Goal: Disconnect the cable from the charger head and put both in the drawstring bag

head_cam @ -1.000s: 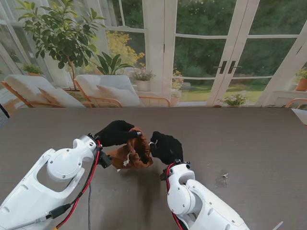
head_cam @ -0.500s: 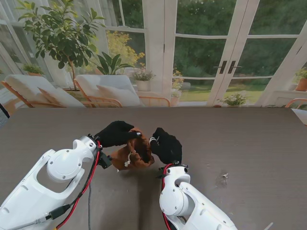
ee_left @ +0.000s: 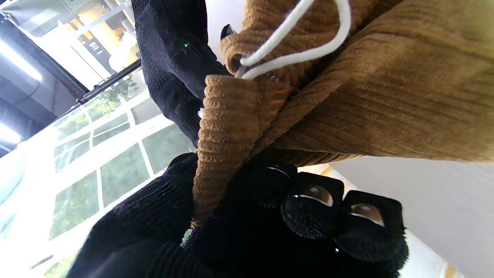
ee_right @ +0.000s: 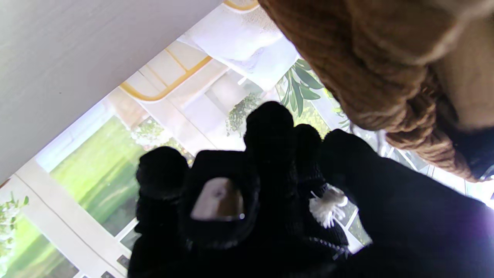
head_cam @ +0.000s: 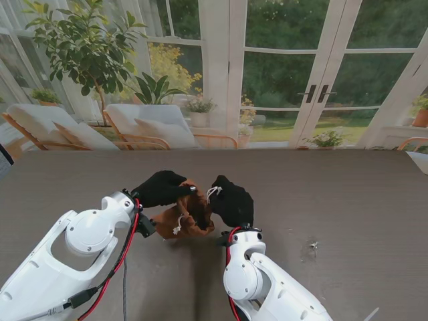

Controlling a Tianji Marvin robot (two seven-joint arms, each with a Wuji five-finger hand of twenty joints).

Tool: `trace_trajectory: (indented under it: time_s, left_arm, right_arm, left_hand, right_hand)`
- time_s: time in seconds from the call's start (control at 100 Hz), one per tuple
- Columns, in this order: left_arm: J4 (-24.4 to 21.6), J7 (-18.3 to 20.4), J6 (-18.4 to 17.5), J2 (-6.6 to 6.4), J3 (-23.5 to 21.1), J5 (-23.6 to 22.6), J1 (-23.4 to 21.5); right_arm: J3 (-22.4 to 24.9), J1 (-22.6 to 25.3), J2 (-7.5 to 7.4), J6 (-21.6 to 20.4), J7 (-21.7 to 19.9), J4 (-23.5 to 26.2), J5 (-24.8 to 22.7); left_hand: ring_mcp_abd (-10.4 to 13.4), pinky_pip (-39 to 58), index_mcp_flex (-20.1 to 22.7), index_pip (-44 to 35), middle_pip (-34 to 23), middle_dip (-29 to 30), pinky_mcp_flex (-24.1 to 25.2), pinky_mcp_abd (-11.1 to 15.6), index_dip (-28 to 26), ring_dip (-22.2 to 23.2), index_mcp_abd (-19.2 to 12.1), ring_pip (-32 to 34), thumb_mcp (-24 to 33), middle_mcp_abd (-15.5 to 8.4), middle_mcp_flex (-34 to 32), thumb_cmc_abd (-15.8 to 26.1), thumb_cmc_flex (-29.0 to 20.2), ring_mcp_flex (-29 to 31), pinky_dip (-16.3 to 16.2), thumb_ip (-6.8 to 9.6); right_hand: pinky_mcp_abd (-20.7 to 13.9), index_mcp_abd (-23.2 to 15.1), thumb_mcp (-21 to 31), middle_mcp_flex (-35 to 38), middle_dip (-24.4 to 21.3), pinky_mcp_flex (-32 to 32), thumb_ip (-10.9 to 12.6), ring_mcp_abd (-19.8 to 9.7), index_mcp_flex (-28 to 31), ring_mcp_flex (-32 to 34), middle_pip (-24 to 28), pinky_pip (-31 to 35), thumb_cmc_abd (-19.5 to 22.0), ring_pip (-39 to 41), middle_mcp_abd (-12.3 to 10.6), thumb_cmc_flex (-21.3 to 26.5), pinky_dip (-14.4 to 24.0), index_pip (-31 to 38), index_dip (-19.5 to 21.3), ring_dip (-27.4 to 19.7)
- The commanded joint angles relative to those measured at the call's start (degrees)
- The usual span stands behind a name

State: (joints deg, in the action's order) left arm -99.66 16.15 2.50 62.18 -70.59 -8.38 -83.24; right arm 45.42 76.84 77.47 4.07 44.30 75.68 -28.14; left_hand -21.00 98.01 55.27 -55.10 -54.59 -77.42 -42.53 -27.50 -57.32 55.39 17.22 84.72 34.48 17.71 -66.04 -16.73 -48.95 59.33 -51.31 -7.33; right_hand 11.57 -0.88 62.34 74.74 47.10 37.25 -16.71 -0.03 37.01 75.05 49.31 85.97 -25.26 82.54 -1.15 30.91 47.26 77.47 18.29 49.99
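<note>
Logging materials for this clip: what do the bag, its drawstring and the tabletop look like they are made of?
The drawstring bag looks like tan corduroy or ribbed knit, matte, going by its parallel ridges. Its drawstring looks like soft white twisted cord, perhaps cotton; a frayed tuft shows between the right hand's fingers. The table is a matte grey-brown surface with faint streaks, possibly wood-look laminate.

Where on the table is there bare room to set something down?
Bare table stretches to the right of the right hand, and farther from me behind the bag. Crowded where left hand and right hand meet at the bag.
</note>
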Motion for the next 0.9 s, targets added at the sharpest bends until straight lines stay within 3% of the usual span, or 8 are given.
trace_trajectory:
  time_s: [0.0,0.07,0.29,0.46,0.53,0.73,0.89]
  left_arm:
    - [-1.0,1.2,0.4,0.17,-0.4,-0.1,-0.4]
    - [-1.3,1.3,0.7,0.12,-0.6,-0.2,-0.7]
    - [-2.0,1.6,1.6,0.02,-1.0,-0.5,-1.3]
    - [-2.3,1.6,2.1,0.03,-1.1,-0.5,-1.5]
    - [-2.4,1.6,2.3,0.04,-1.1,-0.5,-1.5]
    - [-2.7,1.7,2.6,-0.01,-1.2,-0.5,-1.7]
    - [-3.0,1.8,2.9,-0.05,-1.3,-0.7,-1.9]
  right_arm:
    - [0.1,0.2,-0.35,-0.1,-2.1,0.6,-0.4]
    - [0.3,0.0,-1.01,0.2,-3.8,0.7,-0.9]
    - [1.3,-0.7,-2.7,-0.9,-8.0,0.6,-2.2]
    - [1.6,-0.9,-3.24,-2.5,-9.2,0.6,-2.5]
    - [1.7,-0.7,-3.2,-3.2,-9.4,0.6,-2.0]
    - [1.7,-0.5,-3.05,-8.4,-10.2,-0.1,0.4]
    - [1.7,-0.8,-3.43,-9.9,-10.9,-0.7,-0.1]
  left_hand:
    - [-0.6,1.9,1.1,-0.4,0.3,0.3,-0.9,2.0,0.1,-0.6,1.6,0.2,1.5,0.2,-1.1,1.9,-1.2,0.9,0.1,-0.58]
    - [-0.7,1.9,1.1,-0.3,0.3,0.3,-0.9,2.0,0.1,-0.6,1.7,0.2,1.5,0.2,-1.1,1.9,-1.2,0.9,0.1,-0.57]
    - [-0.7,1.9,1.1,-0.3,0.4,0.4,-0.8,2.1,0.1,-0.6,1.7,0.1,1.4,0.3,-1.0,1.8,-1.4,0.8,0.1,-0.61]
    - [-0.7,1.8,1.0,-0.2,0.5,0.4,-0.8,2.1,0.1,-0.6,1.7,0.1,1.4,0.4,-0.9,1.9,-1.4,0.7,0.1,-0.62]
    - [-0.7,1.8,1.1,-0.2,0.5,0.4,-0.8,2.1,0.1,-0.6,1.7,0.0,1.4,0.4,-1.0,1.8,-1.4,0.7,0.1,-0.62]
    - [-0.7,1.8,1.0,-0.2,0.5,0.5,-0.8,2.0,0.2,-0.5,1.6,0.0,1.3,0.3,-0.9,1.8,-1.4,0.7,0.1,-0.65]
    - [-0.8,1.8,1.1,-0.1,0.5,0.5,-0.8,2.0,0.3,-0.5,1.7,0.0,1.3,0.4,-0.9,1.8,-1.5,0.7,0.1,-0.65]
  right_hand:
    - [0.4,-1.9,-2.1,2.1,-0.5,24.5,-1.2,-0.9,-2.0,0.3,0.2,1.9,1.1,0.7,1.2,-0.2,-1.1,1.2,0.7,0.0]
    - [0.7,-2.1,-1.6,0.9,-0.4,23.1,-1.0,-0.5,-1.2,0.3,-0.2,1.3,-0.2,-0.8,1.1,-0.4,-0.9,-0.3,-0.2,-0.7]
    - [0.4,0.0,5.1,-6.3,-0.2,17.1,-0.3,-0.5,-4.8,0.3,-1.8,-2.2,-11.0,-9.3,0.6,-5.3,0.3,-8.3,-1.8,-4.2]
    - [0.3,-0.4,4.9,-8.7,-0.6,15.1,1.9,-0.2,-5.1,0.3,-2.3,-3.3,-11.3,-12.0,0.7,-7.9,0.8,-13.8,-0.4,-4.9]
    - [0.6,-2.4,4.4,-8.9,-0.8,14.7,1.8,0.2,-5.0,0.3,-2.3,-3.4,-11.1,-12.2,1.2,-7.7,1.0,-14.7,-0.5,-4.9]
    - [3.2,-12.6,2.9,-8.5,-1.7,13.3,-0.8,3.6,-0.4,0.1,-3.5,-2.9,-12.4,-11.8,3.8,-4.7,1.9,-16.3,-3.4,-4.5]
    - [3.7,-12.6,3.0,-8.2,-1.8,13.3,-0.6,3.9,1.3,0.0,-4.1,-2.9,-14.0,-11.8,4.0,-2.9,1.9,-16.3,-4.8,-4.5]
